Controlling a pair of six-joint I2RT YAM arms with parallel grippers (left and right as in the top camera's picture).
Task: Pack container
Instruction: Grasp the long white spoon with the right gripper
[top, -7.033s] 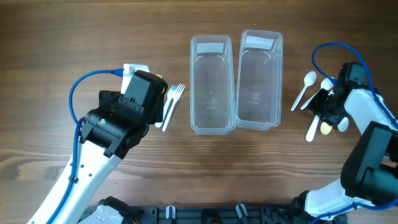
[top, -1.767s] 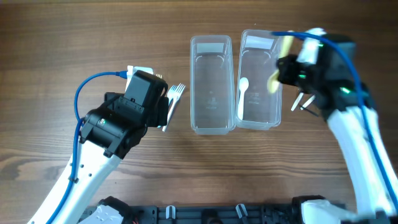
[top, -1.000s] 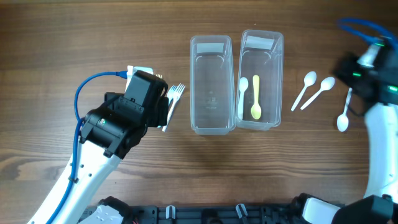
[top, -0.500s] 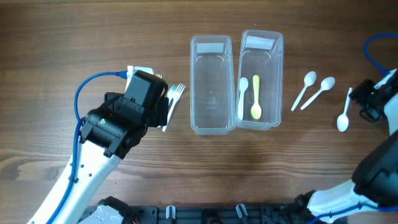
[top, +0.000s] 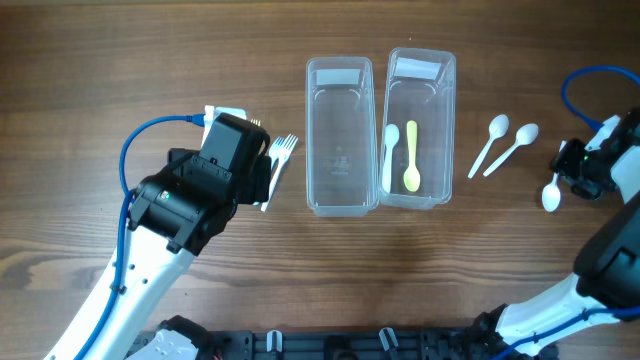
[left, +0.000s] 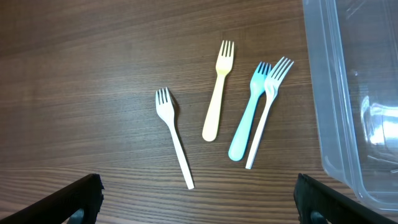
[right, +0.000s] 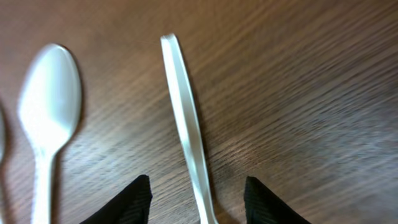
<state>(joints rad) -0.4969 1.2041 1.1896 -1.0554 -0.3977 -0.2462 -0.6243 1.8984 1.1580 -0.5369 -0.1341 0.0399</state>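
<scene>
Two clear plastic containers stand side by side: the left one (top: 339, 140) is empty, the right one (top: 432, 130) holds a white spoon (top: 389, 158) and a yellow spoon (top: 411, 156). Three white spoons lie to the right (top: 491, 143), (top: 515, 145), (top: 550, 192). My right gripper (top: 572, 176) is open, low over the rightmost spoon, whose handle (right: 186, 130) runs between the fingertips (right: 198, 202). My left gripper (left: 198, 202) is open above several forks: white (left: 174, 135), yellow (left: 217, 89), blue (left: 247, 112) and white (left: 267, 109).
The wooden table (top: 150, 60) carries everything. The left container's wall (left: 348, 93) fills the right of the left wrist view. A blue cable loops by each arm (top: 135, 150), (top: 585, 85).
My right arm carried a yellow spoon to the right container, released it there, went back to the right side and has come down over the rightmost white spoon. The left arm has not moved.
</scene>
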